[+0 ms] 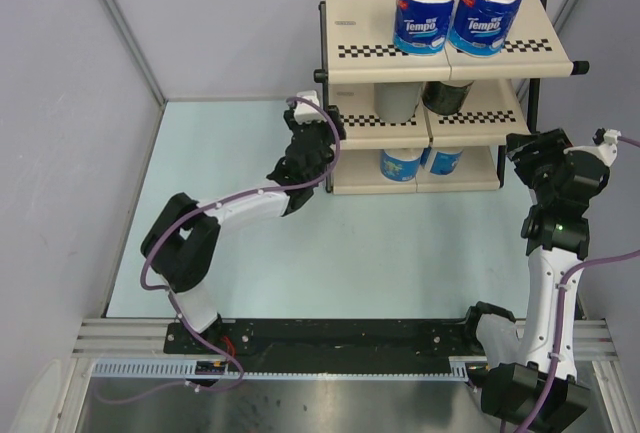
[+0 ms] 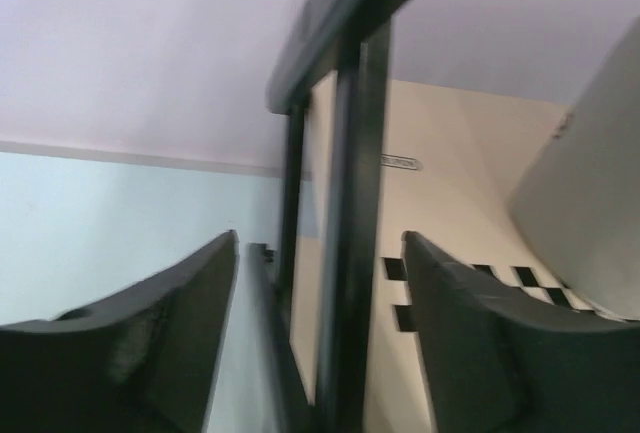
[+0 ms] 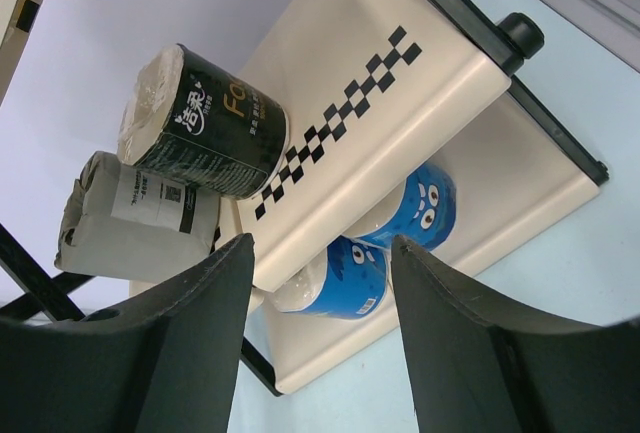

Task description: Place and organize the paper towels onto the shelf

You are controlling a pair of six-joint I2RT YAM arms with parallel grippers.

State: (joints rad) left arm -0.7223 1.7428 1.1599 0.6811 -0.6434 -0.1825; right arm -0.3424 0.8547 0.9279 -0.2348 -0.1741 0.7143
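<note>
Top cam looks down from behind; both wrist cams close on shelf [image 1: 360,33] (left nearest, blurry).

view: left wrist | left gripper [image 2: 320,253]: two dark fingers [image 2: 170,343] apart, clamping nothing | between them: black metal upright [image 2: 357,203] of beige-panelled shelf [image 2: 450,193] | low right: black-and-white checkered strip [image 2: 520,278] | right edge: pale grey paper towel roll [image 2: 600,203], blurred | left: light blue tabletop [image 2: 100,223]

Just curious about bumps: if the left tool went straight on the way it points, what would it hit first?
Probably the shelf: its black frame post stands right between the fingers of the left tool in the wrist view. How near it is is hard to judge.
</note>
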